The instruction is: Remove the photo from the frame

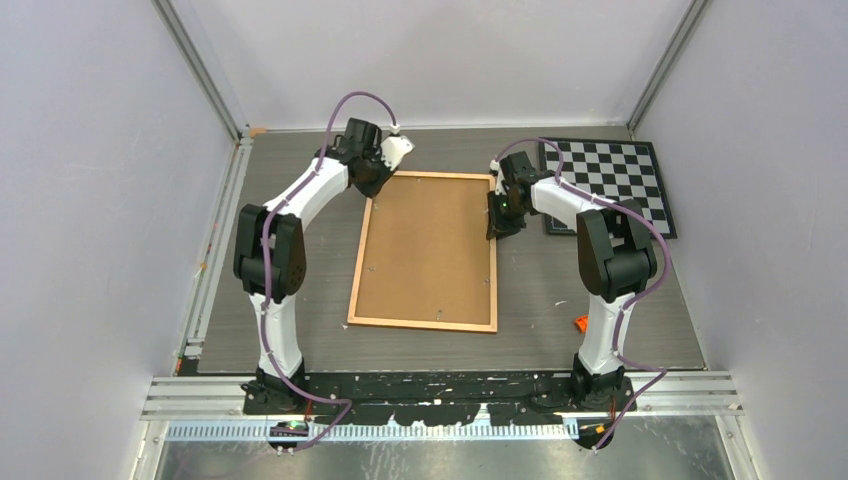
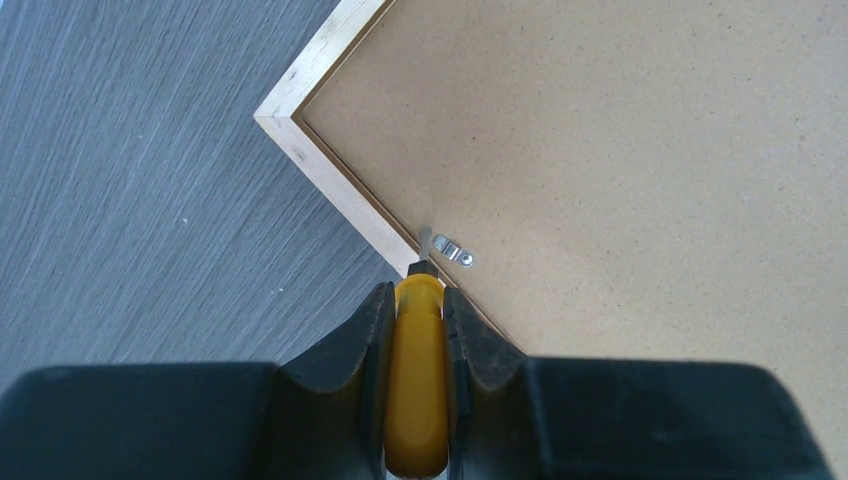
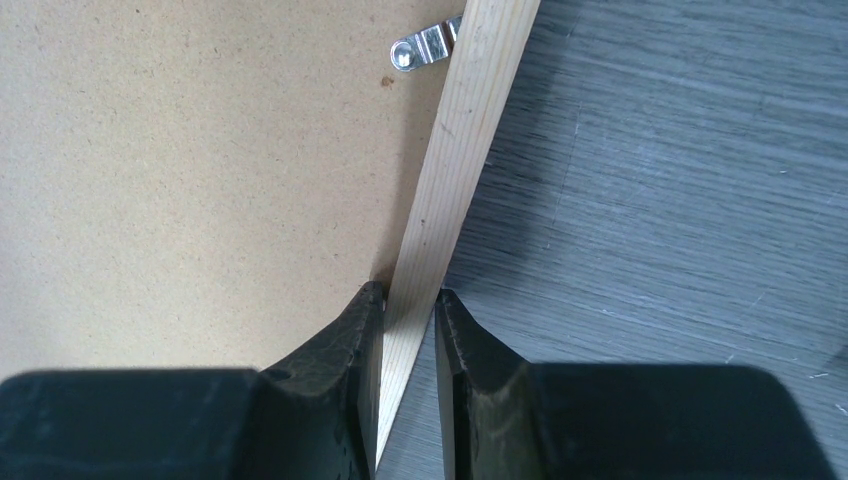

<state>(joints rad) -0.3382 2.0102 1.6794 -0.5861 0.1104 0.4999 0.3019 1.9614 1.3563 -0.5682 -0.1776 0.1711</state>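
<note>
The frame [image 1: 422,323] lies face down on the grey table, its brown fibreboard back [image 1: 425,245] up. The photo is hidden under it. My left gripper [image 1: 372,180] is at the far left corner, shut on a yellow tool handle [image 2: 418,380]. The tool's dark tip touches a small metal clip [image 2: 452,250] beside the wooden border [image 2: 330,170]. My right gripper [image 1: 497,230] is at the frame's right side near the far end. Its jaws straddle the wooden border [image 3: 470,130] closely, one on the fibreboard side, one on the table side. Another clip [image 3: 420,48] sits just ahead.
A black-and-white checkerboard [image 1: 610,180] lies at the back right, just behind the right arm. A small orange object [image 1: 581,322] lies on the table near the right arm's base. Grey walls enclose the table on three sides.
</note>
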